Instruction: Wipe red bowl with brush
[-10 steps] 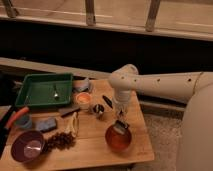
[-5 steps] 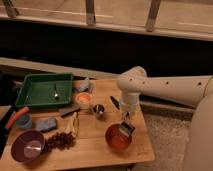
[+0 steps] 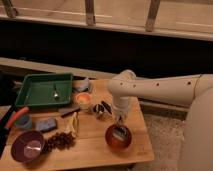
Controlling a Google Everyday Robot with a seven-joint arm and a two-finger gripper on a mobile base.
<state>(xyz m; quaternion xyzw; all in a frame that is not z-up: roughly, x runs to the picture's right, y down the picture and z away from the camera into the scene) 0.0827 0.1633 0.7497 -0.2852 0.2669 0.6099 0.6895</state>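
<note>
camera view looks down on the red bowl, which sits on the near right part of the wooden table, close to the right edge; inside it lies the pale grey head of the brush, low against the lighter orange inner wall; the gripper hangs straight above the bowl, just over its far rim, with its fingers pressed together; it seems to be pinching the brush's dark handle, though the handle is hard to pick out against the dark of the fingers; the white arm reaches in from the right, bends at a rounded elbow over the far right of the table and drops down to the bowl; just left of the arm's lower part, one small dark-mouthed cup stands on the wood; left of it stands a small orange-rimmed cup, with a grey-blue cloth beyond it near the far edge; a dark-handled knife lies just left of the orange-rimmed cup; a green tray takes up the far left of the table, with a small pale utensil lying in it; nearer, a yellowish piece rests beside a cluster of dark grapes; a blue sponge lies to its left; a purple bowl sits at the near left corner; an orange-handled tool lies at the left edge.
</note>
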